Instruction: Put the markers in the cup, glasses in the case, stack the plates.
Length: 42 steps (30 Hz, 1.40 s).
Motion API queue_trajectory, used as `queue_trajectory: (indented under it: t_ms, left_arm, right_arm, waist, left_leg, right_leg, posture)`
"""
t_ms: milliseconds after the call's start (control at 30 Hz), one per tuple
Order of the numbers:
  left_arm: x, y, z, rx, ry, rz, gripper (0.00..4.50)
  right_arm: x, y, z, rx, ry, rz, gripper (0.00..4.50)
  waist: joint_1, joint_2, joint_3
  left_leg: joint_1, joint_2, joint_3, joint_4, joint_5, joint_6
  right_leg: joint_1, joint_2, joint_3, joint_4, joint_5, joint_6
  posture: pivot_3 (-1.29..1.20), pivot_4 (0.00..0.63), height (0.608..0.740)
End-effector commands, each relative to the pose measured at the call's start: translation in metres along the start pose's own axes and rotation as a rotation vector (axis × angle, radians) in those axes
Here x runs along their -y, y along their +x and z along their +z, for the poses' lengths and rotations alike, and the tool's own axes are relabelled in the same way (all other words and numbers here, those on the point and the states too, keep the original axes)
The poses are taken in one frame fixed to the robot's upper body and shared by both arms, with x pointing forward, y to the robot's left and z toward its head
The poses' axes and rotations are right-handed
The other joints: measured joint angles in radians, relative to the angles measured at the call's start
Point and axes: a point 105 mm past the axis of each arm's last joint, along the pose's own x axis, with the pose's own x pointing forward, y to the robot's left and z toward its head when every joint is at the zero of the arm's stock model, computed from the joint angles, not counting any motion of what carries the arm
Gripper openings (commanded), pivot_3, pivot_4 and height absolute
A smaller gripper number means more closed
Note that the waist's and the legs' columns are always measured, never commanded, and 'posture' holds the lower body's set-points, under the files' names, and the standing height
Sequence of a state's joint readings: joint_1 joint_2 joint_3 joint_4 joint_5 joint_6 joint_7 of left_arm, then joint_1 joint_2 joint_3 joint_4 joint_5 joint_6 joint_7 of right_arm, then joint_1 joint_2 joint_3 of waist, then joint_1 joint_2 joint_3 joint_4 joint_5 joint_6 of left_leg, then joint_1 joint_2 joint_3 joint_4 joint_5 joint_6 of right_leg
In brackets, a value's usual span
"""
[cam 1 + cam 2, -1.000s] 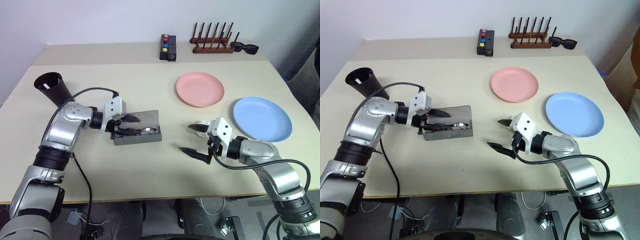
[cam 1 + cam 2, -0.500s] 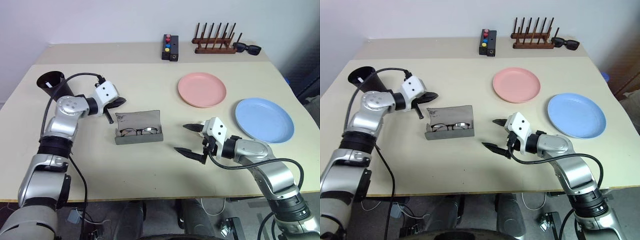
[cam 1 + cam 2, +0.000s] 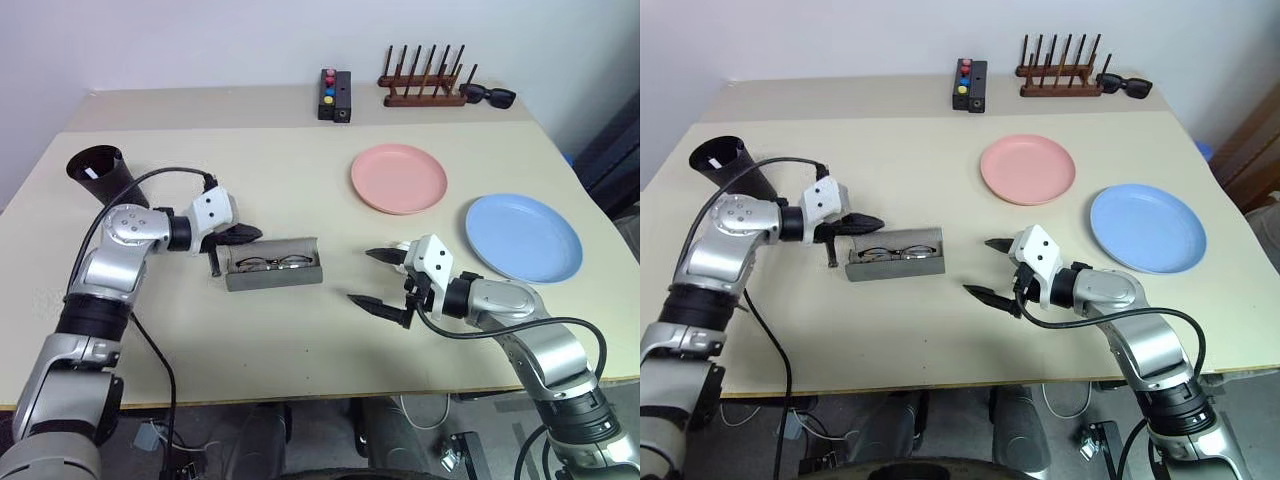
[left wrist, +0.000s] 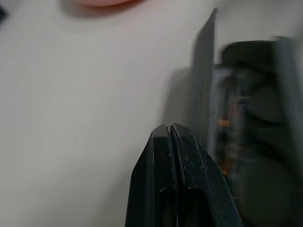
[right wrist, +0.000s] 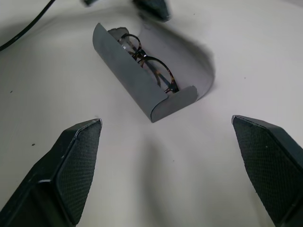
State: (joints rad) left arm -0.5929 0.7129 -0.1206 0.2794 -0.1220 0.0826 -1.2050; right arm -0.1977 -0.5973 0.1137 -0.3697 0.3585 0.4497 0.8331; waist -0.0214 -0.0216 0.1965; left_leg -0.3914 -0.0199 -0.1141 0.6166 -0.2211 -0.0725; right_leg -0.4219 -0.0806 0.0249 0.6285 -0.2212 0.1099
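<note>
A: Where are the glasses [image 3: 895,252]?

B: Lying inside the grey case [image 3: 894,266], lenses side by side. The case sits on the bench [image 3: 940,330] left of the middle, with its lid tipped partly over the glasses, not shut flat.

A: And the left tool [image 3: 868,222]?

B: Its two fingers are pressed together, nothing between them. The tip is at the case's left end, right by the back edge of the lid. From the left wrist view I cannot tell whether it touches the lid.

A: The right tool [image 3: 988,269]?

B: Fingers spread wide, holding nothing. It hangs just above the bench, to the right of the case and apart from it, pointing toward the case.

A: The plates?

B: Not stacked. The pink plate [image 3: 1028,169] lies on the far right half of the bench; the blue plate [image 3: 1148,226] is nearer the right edge, beside the pink one but not touching it.

A: The cup [image 3: 730,165]?

B: Near the far left corner, upright, with its open mouth showing. I cannot make out what is inside.

A: Anything else?

B: At the back, a black box with coloured buttons [image 3: 970,85], a wooden rack of pegs [image 3: 1060,75], and black sunglasses [image 3: 1127,87] at the rack's right end.
</note>
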Motion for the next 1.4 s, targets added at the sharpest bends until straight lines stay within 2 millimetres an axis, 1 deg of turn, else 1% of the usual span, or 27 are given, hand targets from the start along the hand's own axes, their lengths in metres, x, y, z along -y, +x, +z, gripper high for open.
queue_trajectory:
  t_ms: [33,133,200,300,333,367,400,433,467,567,600,633,733,900,933,967,1033,1067,1200,1233,1300,1367,1400]
  left_arm:
    - [0.013,-0.006,0.011,0.048,0.011,-0.043,0.03]
    - [0.026,-0.006,0.013,0.058,-0.009,-0.070,0.03]
    - [0.032,-0.006,0.012,0.045,-0.009,-0.072,0.03]
    - [0.030,-0.005,0.013,0.052,-0.008,-0.019,0.03]
    - [0.025,-0.005,0.016,0.069,-0.003,0.022,0.03]
    - [0.017,-0.005,0.024,0.112,0.000,0.078,0.03]
    - [0.012,-0.006,0.029,0.143,0.001,0.116,0.03]
    - [0.010,-0.007,0.036,0.188,-0.026,0.135,0.03]
    - [0.010,-0.008,0.041,0.216,-0.047,0.142,0.03]
    - [0.027,-0.011,0.055,0.318,-0.087,0.095,0.03]
    - [0.033,-0.012,0.059,0.344,-0.103,0.078,0.03]
    - [0.036,-0.012,0.060,0.357,-0.115,0.070,0.03]
    - [0.051,-0.011,0.064,0.384,-0.155,0.029,0.03]
    - [0.062,-0.009,0.070,0.426,-0.213,0.035,0.03]
    - [0.064,-0.008,0.071,0.432,-0.224,0.037,0.00]
    - [0.065,-0.008,0.072,0.435,-0.230,0.038,0.00]
    - [0.068,-0.008,0.071,0.440,-0.249,0.046,0.00]
    - [0.068,-0.007,0.071,0.443,-0.257,0.050,0.00]
    - [0.070,-0.004,0.072,0.454,-0.281,0.050,0.00]
    - [0.071,-0.003,0.072,0.457,-0.285,0.049,0.00]
    - [0.071,0.000,0.072,0.460,-0.289,0.046,0.00]
    - [0.071,0.003,0.073,0.466,-0.292,0.042,0.00]
    - [0.072,0.005,0.073,0.471,-0.294,0.040,0.00]
  right_arm:
    - [0.000,0.000,0.011,0.036,-0.036,0.007,4.50]
    - [0.001,0.001,0.011,0.036,-0.040,0.008,4.50]
    - [0.003,0.002,0.012,0.037,-0.047,0.005,4.50]
    - [0.012,0.005,0.015,0.041,-0.082,-0.033,4.50]
    - [0.020,0.007,0.017,0.045,-0.105,-0.071,4.50]
    - [0.033,0.009,0.019,0.037,-0.139,-0.128,4.50]
    - [0.041,0.010,0.020,0.032,-0.161,-0.165,4.50]
    - [0.054,0.013,0.020,0.009,-0.200,-0.223,4.50]
    - [0.063,0.014,0.020,-0.007,-0.227,-0.257,4.50]
    - [0.104,0.022,0.015,-0.109,-0.311,-0.414,4.50]
    - [0.114,0.024,0.012,-0.145,-0.335,-0.445,4.50]
    - [0.120,0.026,0.010,-0.164,-0.350,-0.458,4.50]
    - [0.139,0.031,-0.005,-0.280,-0.441,-0.488,4.50]
    - [0.160,0.031,-0.022,-0.387,-0.522,-0.528,4.50]
    - [0.163,0.030,-0.023,-0.394,-0.531,-0.535,3.98]
    - [0.164,0.030,-0.024,-0.393,-0.535,-0.538,3.66]
    - [0.165,0.031,-0.023,-0.382,-0.543,-0.536,2.57]
    - [0.165,0.031,-0.022,-0.376,-0.551,-0.533,2.16]
    - [0.162,0.032,-0.018,-0.342,-0.579,-0.526,0.10]
    - [0.161,0.032,-0.015,-0.328,-0.585,-0.529,0.03]
    - [0.161,0.028,-0.009,-0.306,-0.615,-0.550,0.03]
    - [0.162,0.020,-0.001,-0.301,-0.668,-0.572,0.03]
    - [0.162,0.012,0.004,-0.301,-0.696,-0.591,0.03]
  waist:
    - [0.002,0.000,0.000]
    - [0.004,0.000,0.000]
    - [0.005,0.000,0.000]
    - [0.004,0.000,0.000]
    - [0.004,0.000,0.000]
    - [0.003,0.000,0.000]
    - [0.003,0.000,0.000]
    - [0.002,0.000,0.000]
    - [0.001,0.000,0.000]
    - [-0.003,0.000,0.000]
    - [-0.006,0.000,0.000]
    - [-0.010,0.000,0.000]
    - [-0.014,0.000,0.000]
    - [-0.022,0.000,0.000]
    - [-0.023,0.000,0.000]
    - [-0.023,0.000,0.000]
    - [-0.023,0.000,0.000]
    - [-0.023,0.000,0.000]
    - [-0.023,0.001,0.000]
    - [-0.023,0.000,0.000]
    - [-0.023,0.000,0.000]
    - [-0.022,0.001,0.000]
    - [-0.020,0.001,0.000]
  left_leg:
    - [0.000,0.000,0.000,0.000,0.000,0.000]
    - [0.000,0.000,0.000,0.000,0.000,0.000]
    - [0.000,0.000,0.000,0.000,0.000,0.000]
    - [0.000,0.000,0.000,0.000,0.000,0.000]
    - [0.000,0.000,0.000,0.000,0.000,0.000]
    - [0.000,0.000,0.000,0.000,0.000,0.000]
    - [0.000,0.000,0.000,0.001,0.000,0.000]
    - [0.000,0.000,0.000,0.001,0.000,0.000]
    - [0.000,0.000,0.000,0.001,0.000,0.000]
    - [0.000,0.000,0.000,0.000,0.000,0.000]
    - [0.000,0.000,0.000,0.000,0.000,0.000]
    - [0.000,0.000,0.001,0.000,0.000,0.000]
    - [0.000,0.000,0.000,-0.001,0.000,0.000]
    - [0.000,0.000,0.000,-0.001,0.000,0.000]
    - [0.000,0.000,0.001,-0.001,0.000,0.000]
    - [0.000,0.000,0.001,-0.001,0.000,0.000]
    - [0.001,0.000,0.000,-0.001,0.000,0.000]
    - [0.001,0.000,0.000,-0.001,0.000,0.000]
    - [0.000,0.000,0.000,-0.001,0.000,0.000]
    - [0.001,0.000,0.000,-0.001,0.000,0.000]
    - [0.000,0.000,0.000,-0.001,0.000,0.000]
    - [0.000,0.000,0.000,-0.001,0.000,0.000]
    - [0.000,0.000,0.000,-0.001,0.000,0.000]
  right_leg:
    - [0.000,0.000,0.000,0.000,0.000,0.000]
    - [0.000,0.000,0.000,0.000,-0.001,-0.002]
    - [0.000,0.000,0.000,0.000,-0.002,-0.003]
    - [0.000,0.000,0.000,0.000,-0.002,-0.003]
    - [0.000,0.000,0.000,0.000,-0.002,-0.003]
    - [0.000,0.000,0.000,0.000,-0.002,-0.002]
    - [0.000,0.000,0.000,0.000,-0.002,-0.002]
    - [0.000,0.000,0.000,0.000,-0.002,-0.002]
    - [0.000,0.000,0.000,0.000,-0.002,-0.002]
    - [0.000,0.000,0.000,0.000,0.000,-0.001]
    - [-0.001,0.000,0.000,0.000,0.000,-0.001]
    - [-0.001,0.000,0.000,0.000,0.000,-0.001]
    - [-0.001,0.000,0.000,0.000,0.000,-0.001]
    - [-0.001,0.000,0.000,0.000,0.000,-0.001]
    - [0.000,0.000,0.000,0.000,0.000,-0.001]
    - [0.000,0.000,0.000,0.000,0.000,-0.001]
    - [0.000,0.000,0.000,0.000,0.000,-0.002]
    - [0.000,0.000,0.000,0.000,0.000,-0.002]
    - [0.000,0.000,0.001,0.000,0.000,-0.001]
    - [0.000,0.000,0.000,0.000,0.000,-0.001]
    - [0.000,0.000,0.001,0.000,0.000,-0.001]
    - [0.000,0.000,0.001,0.000,0.000,-0.001]
    - [0.000,0.000,0.001,0.000,0.000,-0.001]
  posture:
    - [0.00,0.150,0.740]
    - [0.00,0.150,0.740]
    - [0.00,0.150,0.740]
    - [0.00,0.150,0.740]
    - [0.00,0.150,0.740]
    - [0.00,0.150,0.740]
    - [0.00,0.150,0.740]
    - [0.00,0.150,0.740]
    - [0.00,0.150,0.740]
    - [0.00,0.150,0.740]
    - [0.00,0.150,0.740]
    - [0.00,0.150,0.740]
    - [0.00,0.150,0.740]
    - [0.00,0.150,0.740]
    - [0.00,0.150,0.740]
    - [0.00,0.150,0.740]
    - [0.00,0.150,0.740]
    - [0.00,0.150,0.740]
    - [0.00,0.150,0.740]
    - [0.00,0.150,0.740]
    - [0.00,0.150,0.740]
    - [0.00,0.150,0.740]
    - [0.00,0.150,0.740]
